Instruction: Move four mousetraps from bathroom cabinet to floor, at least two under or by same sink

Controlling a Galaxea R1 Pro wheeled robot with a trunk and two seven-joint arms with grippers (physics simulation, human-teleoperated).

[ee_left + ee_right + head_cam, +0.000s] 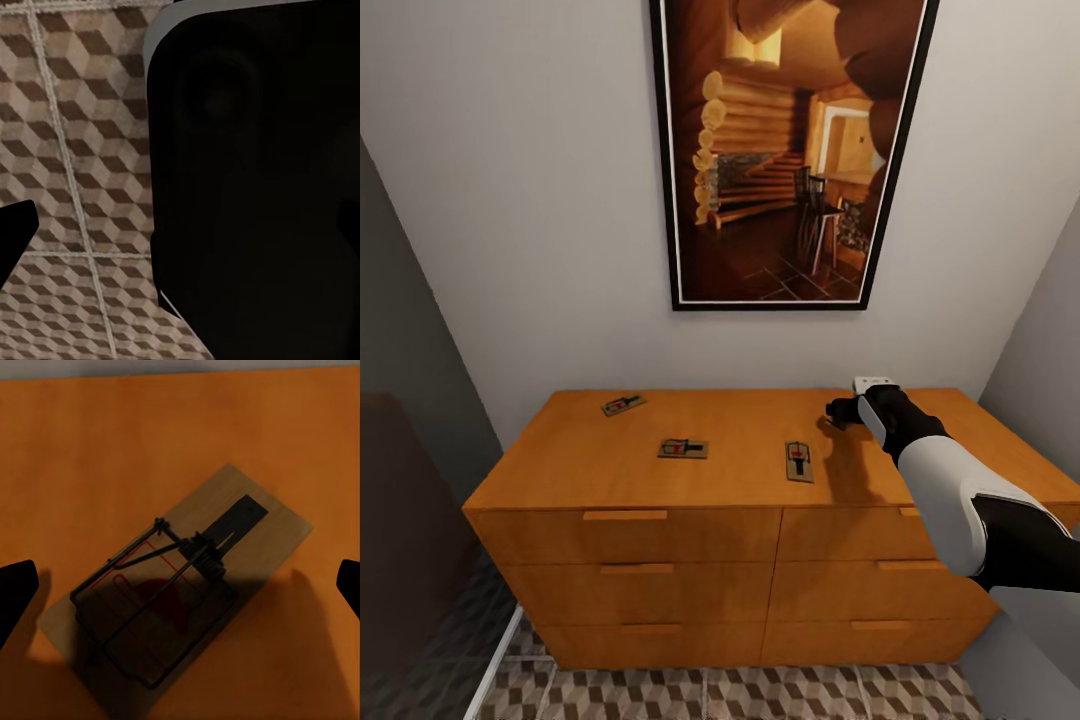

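While our right gripper (838, 412) hangs wide open and empty over a mousetrap (176, 598) on the cabinet (760, 470), three more traps (683, 449) sit mid-frame. Left gripper: can't tell.

My right arm (950, 500) wore a smooth white shell along the forearm, broken by a black band nearer the elbow and a black wrist section. Beyond the wrist sat a small light-grey block above the black right gripper (838, 412), over the cabinet (660, 470). In both wrist views my fingertips (16, 592) were plain black wedges; a black, pale-edged body panel (255, 187) loomed.
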